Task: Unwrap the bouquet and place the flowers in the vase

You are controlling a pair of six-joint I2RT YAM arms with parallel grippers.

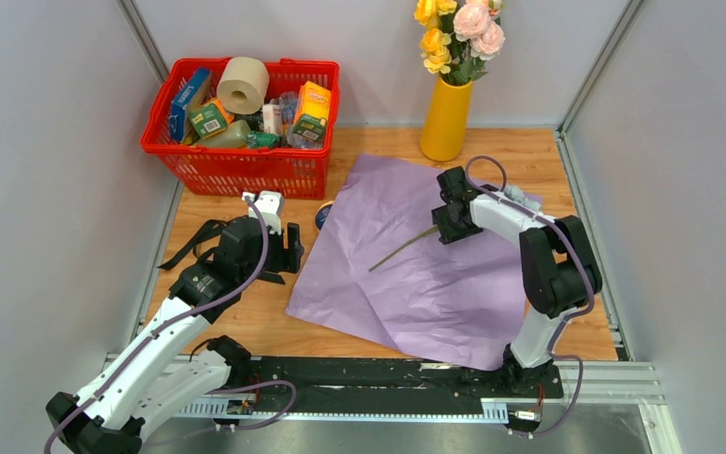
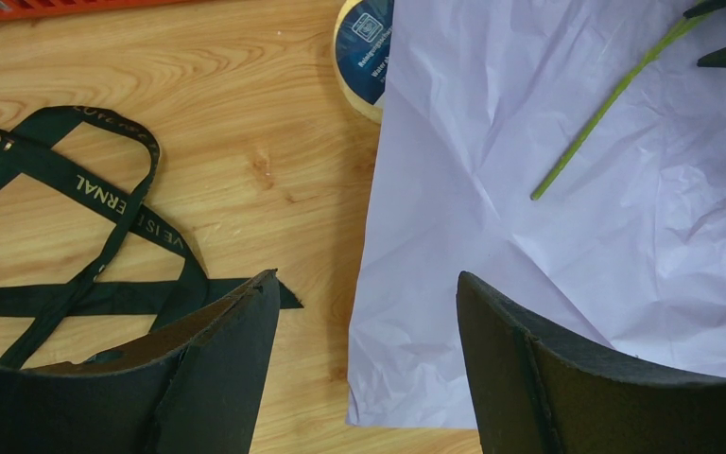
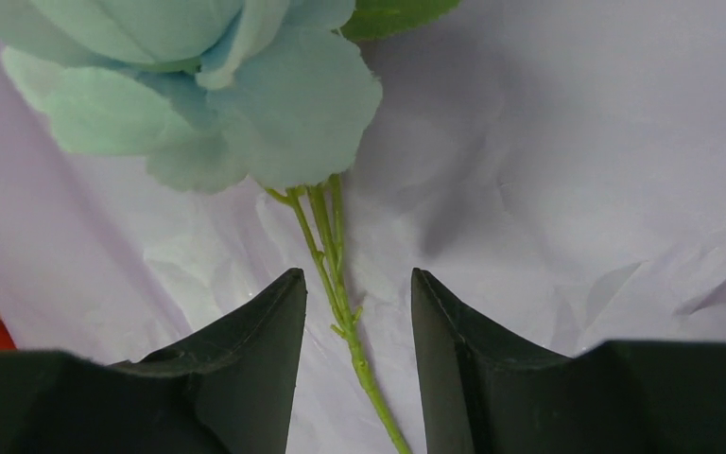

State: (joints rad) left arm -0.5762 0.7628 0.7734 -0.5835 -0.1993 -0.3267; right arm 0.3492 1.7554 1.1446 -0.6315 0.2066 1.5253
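**Last bloom lying on the opened wrapping**

Found spread flat across the wooden table (image 1: pixel 246 322): lilac paper (image 1: pixel 416 274), fully opened out, with the black ribbon (image 2: pixel 85 189) lying loose to its left, clear of the work. Logged on the paper: one pale blue flower (image 3: pixel 198 85) on its side, green stem (image 1: pixel 402 248) trailing toward the left arm. Noted upright just beyond the paper's far edge: yellow-orange vase (image 1: pixel 446 118), already holding pink and yellow blooms (image 1: pixel 458 33). Judged most of the way through the task, with the blue one seemingly the last to go.

Entered for the right gripper (image 3: pixel 357 312): set over the stem just below the bloom, jaws half-parted, one to each side, neither seen touching it. Positioned there, presumably, to pinch close to the head, where a thin stem is easier to steer into a narrow mouth.

Entered for the left gripper (image 2: pixel 364 312): spread wide, holding nothing, poised over the paper's left edge beside the ribbon. Probably kept out of the way, or ready to pin the sheet should it lift with the stem.

Also on record: red basket (image 1: pixel 236 161) of groceries at far left; tape roll (image 2: pixel 364 47) partly under the paper's edge.
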